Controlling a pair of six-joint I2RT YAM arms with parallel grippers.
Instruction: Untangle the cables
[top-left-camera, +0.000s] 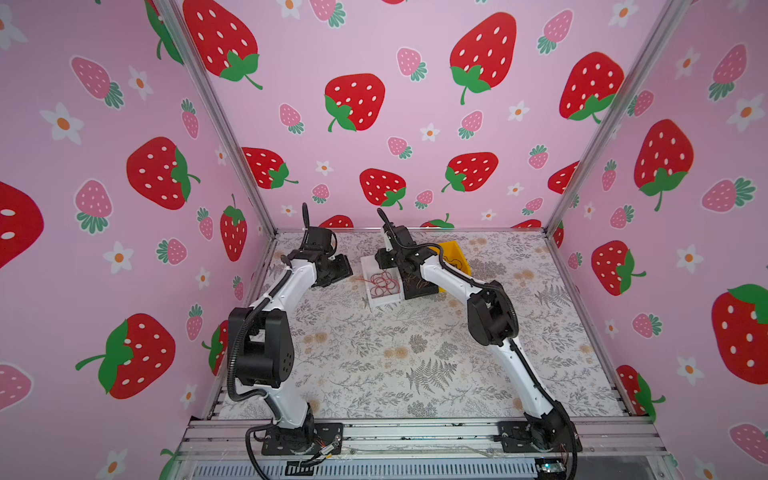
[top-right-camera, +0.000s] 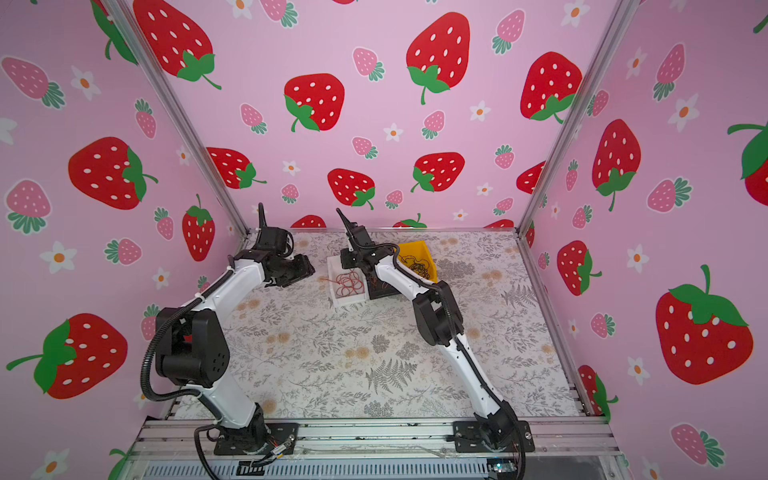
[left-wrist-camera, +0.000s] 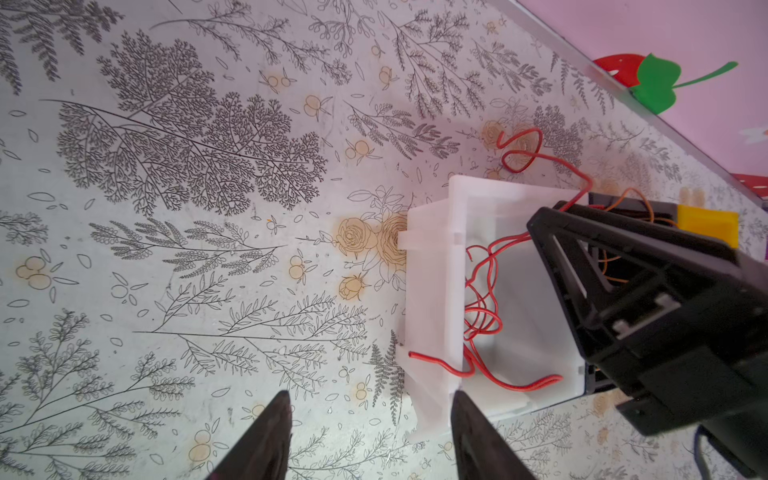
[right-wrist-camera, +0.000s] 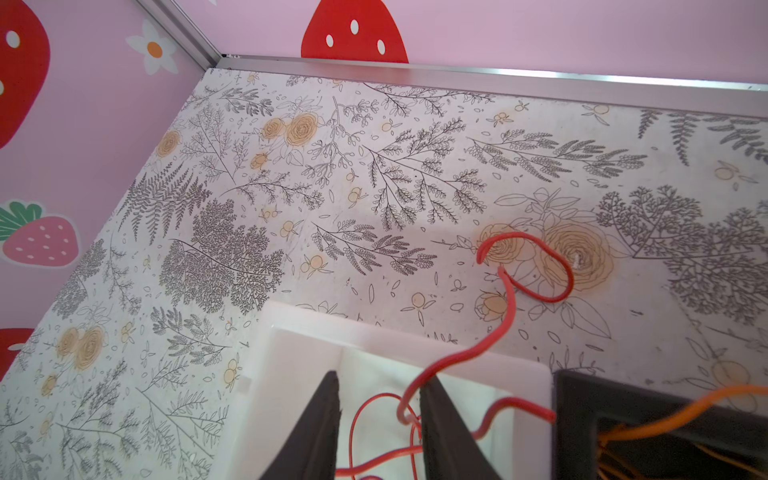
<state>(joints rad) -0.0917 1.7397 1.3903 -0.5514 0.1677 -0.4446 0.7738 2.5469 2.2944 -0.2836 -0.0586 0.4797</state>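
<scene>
In a top view, red cables (top-left-camera: 384, 284) coil inside a white tray (top-left-camera: 384, 302), seemingly sorted by colour.

Left wrist view: the left gripper (left-wrist-camera: 370, 395) hangs beside that tray, jaws apart and empty, probably waiting.

Right wrist view: the right gripper (right-wrist-camera: 380, 374) hovers over the tray, jaws parted around one red strand (right-wrist-camera: 505, 307), not pinching it.

Red cables (left-wrist-camera: 478, 309) loop inside the white bin (left-wrist-camera: 428, 291) (one strand spills out).

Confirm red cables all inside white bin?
Partly out: red cables coil in the white bin, strands stick out past its rim over the table.
</scene>
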